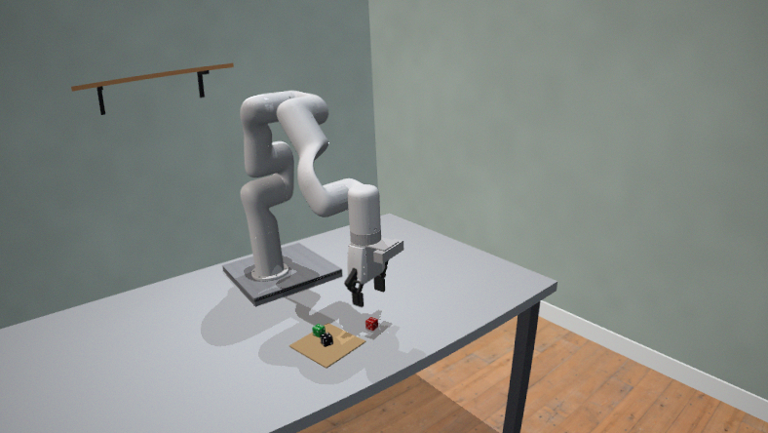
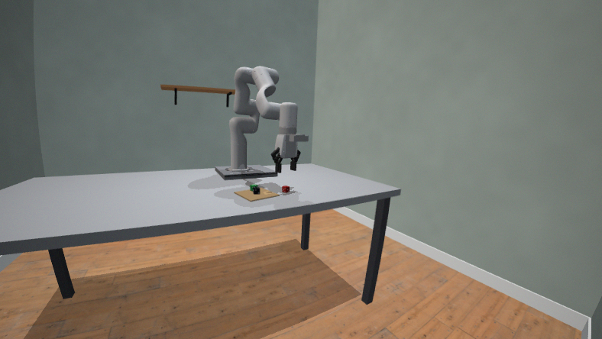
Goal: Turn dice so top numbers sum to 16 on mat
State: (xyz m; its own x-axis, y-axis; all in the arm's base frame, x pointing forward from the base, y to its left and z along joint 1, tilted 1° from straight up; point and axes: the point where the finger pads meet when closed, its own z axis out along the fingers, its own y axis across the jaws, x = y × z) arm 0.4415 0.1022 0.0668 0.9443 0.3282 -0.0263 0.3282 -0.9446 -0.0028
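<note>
A tan mat [image 1: 327,347] lies near the table's front edge; it also shows in the exterior view [image 2: 256,194]. A green die [image 1: 318,330] and a black die [image 1: 326,339] sit side by side on the mat's far corner. A red die [image 1: 371,323] sits on the bare table just right of the mat, off it; it also shows in the exterior view [image 2: 285,188]. The pips are too small to read. My gripper [image 1: 368,291] hangs open and empty above the table, over the red die and a little behind it, fingers pointing down. It also shows in the exterior view [image 2: 285,165].
The arm's base plate [image 1: 282,272] stands behind the mat. The table's front edge runs close to the mat and the red die. A wooden wall shelf [image 1: 152,75] hangs high at the back left.
</note>
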